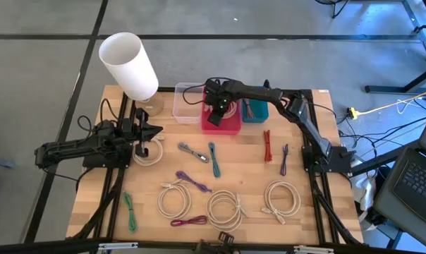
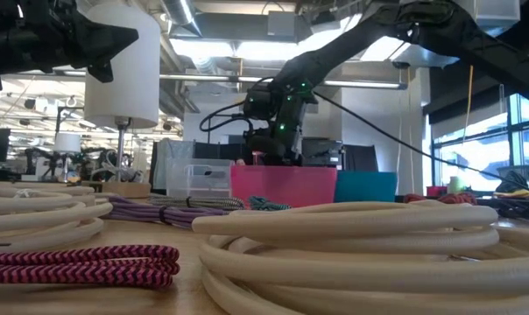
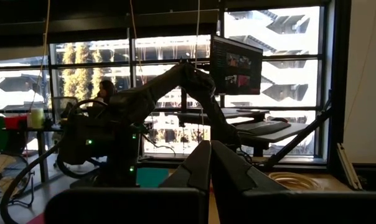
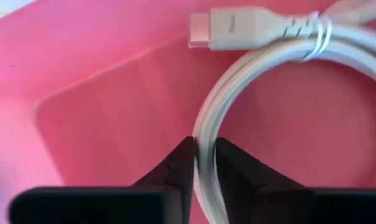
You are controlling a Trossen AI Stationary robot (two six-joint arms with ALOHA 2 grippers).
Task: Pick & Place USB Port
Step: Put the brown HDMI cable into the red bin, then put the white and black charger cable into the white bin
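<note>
In the right wrist view a coiled white USB cable [image 4: 281, 56], with its plug [image 4: 228, 30] and a tie round the coil, sits over the inside of the pink bin [image 4: 94, 106]. My right gripper [image 4: 204, 163] is opening on the coil. In the high view my right gripper [image 1: 214, 107] reaches over the pink bin [image 1: 230, 125] at the table's far middle; the low view shows my right gripper [image 2: 278, 144] just above the pink bin's rim [image 2: 282, 185]. My left gripper [image 1: 154, 131] waits shut at the table's left side, above a white coil, touching nothing. My right gripper has one strand of the white cable's loop [image 4: 205, 134] between its two fingers, on the side of the coil near the plug's tip. The fingers point down into the pink bin from above. Whether the coil rests on the bin's floor, I cannot tell.
A clear bin [image 1: 187, 101] stands left of the pink one and a teal bin [image 1: 255, 111] right of it. A white lamp [image 1: 128, 65] stands at the far left. Several coiled and bundled cables, such as a white coil [image 1: 281, 198], lie across the table's near half.
</note>
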